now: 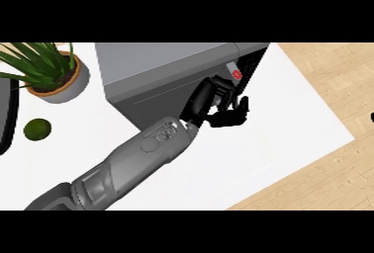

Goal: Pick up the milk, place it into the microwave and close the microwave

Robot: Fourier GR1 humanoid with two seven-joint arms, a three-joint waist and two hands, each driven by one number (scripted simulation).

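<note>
milk (234, 69): small pale carton with a red mark, sitting at the dark open mouth of the microwave (171, 59), just above the left robot hand (210, 101). Only a sliver of it shows, and the rest is hidden by the microwave edge and the hand. It looks upright, but that can't be confirmed.

left robot hand: black, right up against the microwave's front corner, directly below the milk. Its fingers (232, 118) are part bent and spread, and one points up toward the opening. Nothing is wrapped or pinched between fingers and thumb, so the hand is holding nothing. Its upper edge comes very close to the carton; whether they touch can't be told.

microwave: grey box, lighter on top and darker on the side face, above and to the left of the hand. The cavity is the black gap just above the hand, beside the carton. The door itself can't be made out.

The grey forearm (139, 153) runs from the hand down and to the left, out to the lower-left corner.

counter (248, 163): white slab under the hand, extending right and below it. Wood floor (329, 69) lies beyond its edge, right of the hand.

Well left of the hand are a potted plant (55, 76) in a grey-and-tan pot and, below it, a round green fruit (37, 129), clear of everything else. A dark curved object (6, 118) is cut off at the far left edge and can't be identified.
</note>
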